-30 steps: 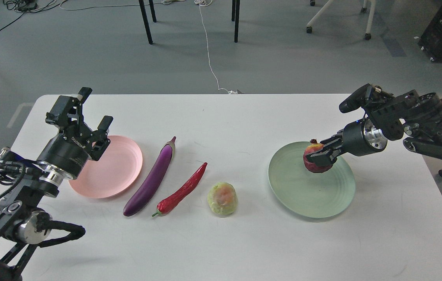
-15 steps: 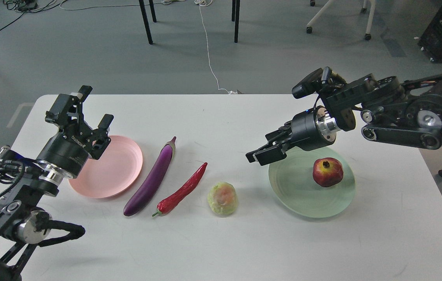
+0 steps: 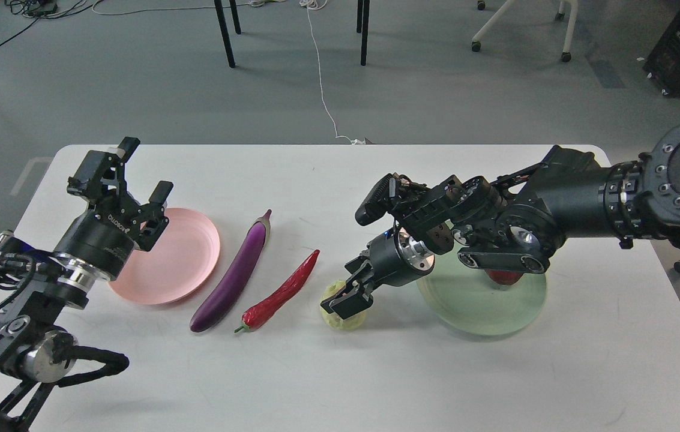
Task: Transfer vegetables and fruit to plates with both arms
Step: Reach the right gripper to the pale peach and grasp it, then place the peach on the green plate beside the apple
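Note:
My right gripper point(image 3: 347, 294) is down on the yellow-green fruit point(image 3: 344, 321) at the table's middle; its jaws look open, straddling the fruit and hiding most of it. The dark-red pomegranate point(image 3: 505, 277) lies on the pale green plate point(image 3: 484, 315), mostly hidden behind my right arm. The purple eggplant point(image 3: 234, 276) and the red chili pepper point(image 3: 282, 291) lie side by side on the table, right of the pink plate point(image 3: 186, 258). My left gripper point(image 3: 144, 171) is open and empty, raised over the pink plate's left edge.
The white table point(image 3: 376, 372) has bare room along its front and back. Chair and table legs point(image 3: 225, 36) stand on the grey floor beyond the far edge, with a white cable point(image 3: 321, 78) running to the table.
My right gripper let go of the pomegranate on the green plate, then swung left and down onto the yellow-green fruit. My left arm barely moved.

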Robot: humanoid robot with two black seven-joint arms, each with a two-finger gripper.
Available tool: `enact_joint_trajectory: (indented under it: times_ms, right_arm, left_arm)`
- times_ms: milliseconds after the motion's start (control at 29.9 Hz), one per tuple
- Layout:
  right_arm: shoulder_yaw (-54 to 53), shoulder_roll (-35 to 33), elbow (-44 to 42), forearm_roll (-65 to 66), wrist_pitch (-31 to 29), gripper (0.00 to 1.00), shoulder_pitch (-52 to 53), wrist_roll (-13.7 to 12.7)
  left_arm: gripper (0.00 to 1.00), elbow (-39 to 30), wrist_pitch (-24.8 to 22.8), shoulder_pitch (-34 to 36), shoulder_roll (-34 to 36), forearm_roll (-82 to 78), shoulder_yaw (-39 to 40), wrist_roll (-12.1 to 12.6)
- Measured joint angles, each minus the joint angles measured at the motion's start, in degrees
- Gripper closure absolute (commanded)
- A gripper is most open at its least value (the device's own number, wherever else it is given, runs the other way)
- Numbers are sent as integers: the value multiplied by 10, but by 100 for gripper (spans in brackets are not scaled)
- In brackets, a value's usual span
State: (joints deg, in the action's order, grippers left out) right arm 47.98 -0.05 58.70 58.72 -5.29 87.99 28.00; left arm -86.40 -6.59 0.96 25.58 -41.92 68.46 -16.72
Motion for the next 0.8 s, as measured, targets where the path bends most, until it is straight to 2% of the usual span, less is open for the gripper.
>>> enact_joint_trajectory:
  times_ms: [167,334,468,802]
  right_arm:
    - [19,1,-15,0,1,29,-7,0]
    - [24,1,-16,-1,1,34,-12,0]
    - [24,1,-14,-16,1,56,-15,0]
    - [13,1,0,-32,0,57,21,0]
  left_arm:
    - [2,0,0,0,1,0,0,0]
    - [2,0,0,0,1,0,0,0]
    - [2,0,0,-1,1,0,0,0]
    - [2,0,-1,-1,2,0,6,0]
